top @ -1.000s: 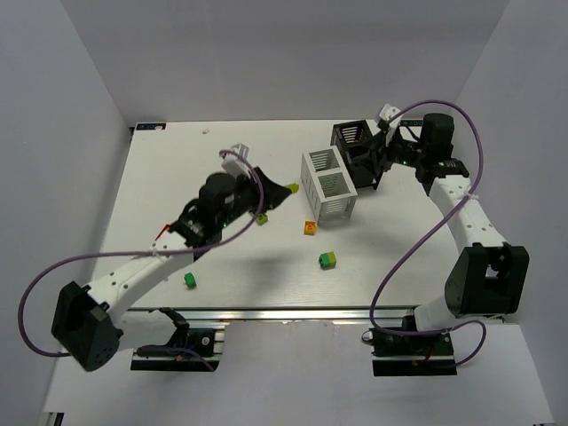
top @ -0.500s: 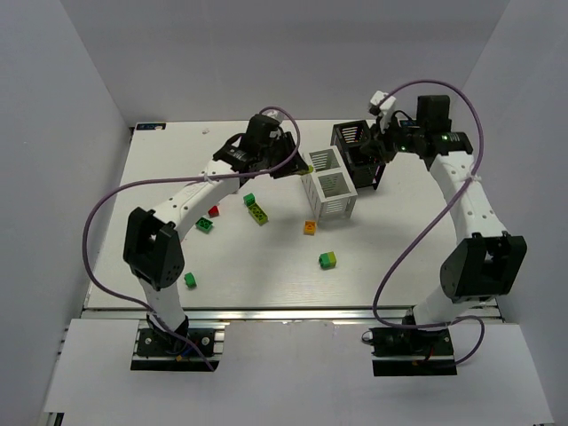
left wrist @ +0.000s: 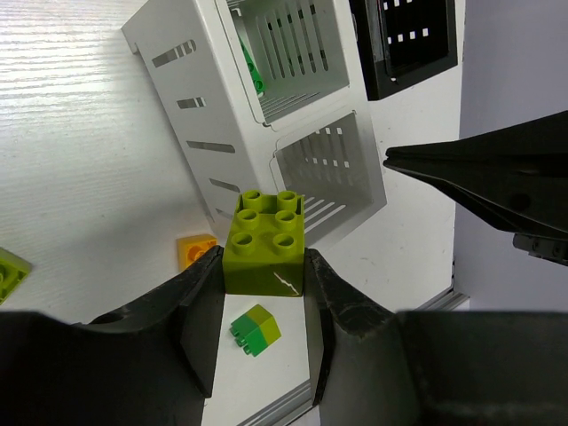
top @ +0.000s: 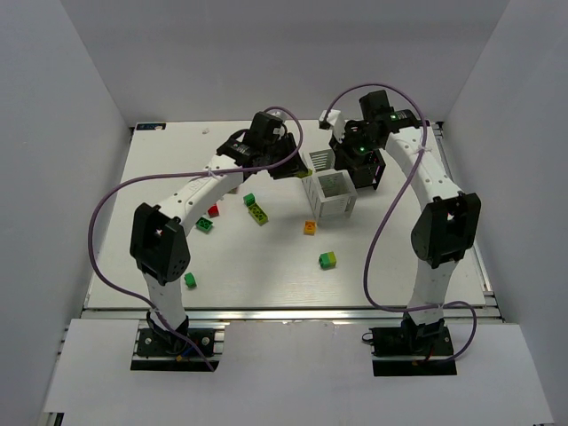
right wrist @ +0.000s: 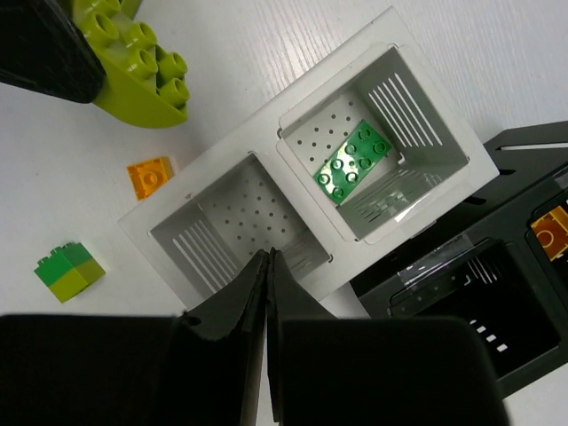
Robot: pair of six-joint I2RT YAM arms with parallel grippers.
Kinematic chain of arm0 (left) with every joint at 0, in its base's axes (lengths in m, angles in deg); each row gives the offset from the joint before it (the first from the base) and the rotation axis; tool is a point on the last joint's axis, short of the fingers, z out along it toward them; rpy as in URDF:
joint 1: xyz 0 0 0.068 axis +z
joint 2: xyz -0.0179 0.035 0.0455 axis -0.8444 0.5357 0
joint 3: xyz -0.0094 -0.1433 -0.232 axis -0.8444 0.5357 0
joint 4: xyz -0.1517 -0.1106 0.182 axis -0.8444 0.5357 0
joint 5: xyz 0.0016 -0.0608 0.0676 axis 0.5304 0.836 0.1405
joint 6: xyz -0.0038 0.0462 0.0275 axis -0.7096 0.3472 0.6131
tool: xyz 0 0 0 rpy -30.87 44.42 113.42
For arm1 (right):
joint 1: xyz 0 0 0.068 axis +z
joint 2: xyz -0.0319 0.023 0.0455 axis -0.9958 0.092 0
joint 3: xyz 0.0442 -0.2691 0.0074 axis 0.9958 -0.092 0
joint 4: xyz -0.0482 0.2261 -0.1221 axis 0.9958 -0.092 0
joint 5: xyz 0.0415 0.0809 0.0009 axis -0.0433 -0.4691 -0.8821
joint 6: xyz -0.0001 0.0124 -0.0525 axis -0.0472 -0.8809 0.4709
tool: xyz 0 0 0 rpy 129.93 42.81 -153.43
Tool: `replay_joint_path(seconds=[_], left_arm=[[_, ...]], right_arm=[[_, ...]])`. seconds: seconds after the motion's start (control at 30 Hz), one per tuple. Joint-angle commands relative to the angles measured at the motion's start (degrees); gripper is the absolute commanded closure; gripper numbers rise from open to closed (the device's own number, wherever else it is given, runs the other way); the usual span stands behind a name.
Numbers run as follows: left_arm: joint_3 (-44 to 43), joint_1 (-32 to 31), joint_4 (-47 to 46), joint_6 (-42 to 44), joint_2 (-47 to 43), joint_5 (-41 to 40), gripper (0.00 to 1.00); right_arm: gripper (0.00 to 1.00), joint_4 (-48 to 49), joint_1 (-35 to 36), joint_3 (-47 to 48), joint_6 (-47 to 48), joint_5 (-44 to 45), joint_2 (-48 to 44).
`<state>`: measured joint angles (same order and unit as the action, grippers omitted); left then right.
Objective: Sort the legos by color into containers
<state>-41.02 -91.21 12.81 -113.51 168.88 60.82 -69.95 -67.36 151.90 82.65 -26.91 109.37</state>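
Observation:
My left gripper (top: 300, 169) is shut on a lime-yellow lego (left wrist: 264, 240), held studs-up just left of the white container (top: 330, 209); it also shows in the right wrist view (right wrist: 142, 67). My right gripper (right wrist: 268, 255) is shut and empty, hovering over the white container (right wrist: 266, 151), next to the black container (top: 374, 174). A green plate (right wrist: 355, 162) lies in the white container's far compartment; the near one is empty. An orange lego (right wrist: 552, 232) lies in the black container (right wrist: 497, 302).
Loose legos lie on the table: orange (top: 310, 228), green-and-lime (top: 327, 259), green (top: 190, 280), green (top: 205, 225), red (top: 213, 210), green (top: 249, 200), lime (top: 258, 212). The two grippers are close together over the white container.
My left arm moved a short way across and down to the white container with the lime lego, then held still. My right gripper moved left from the black container to over the white one.

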Motion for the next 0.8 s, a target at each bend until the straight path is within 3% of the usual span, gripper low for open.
replay_joint_path(seconds=[0.0,0.77], left_arm=[[-0.6,-0.1,0.1,0.7,-2.2,0.7,0.8],[5.6,-0.2,-4.8,-0.1,-6.2,1.2,0.8]], right_arm=[[0.94,-2.7,0.6,4.3,1.1,2.3,-0.6],[0.93,-1.2,1.1,2.0,-0.1,3.5,-0.4]])
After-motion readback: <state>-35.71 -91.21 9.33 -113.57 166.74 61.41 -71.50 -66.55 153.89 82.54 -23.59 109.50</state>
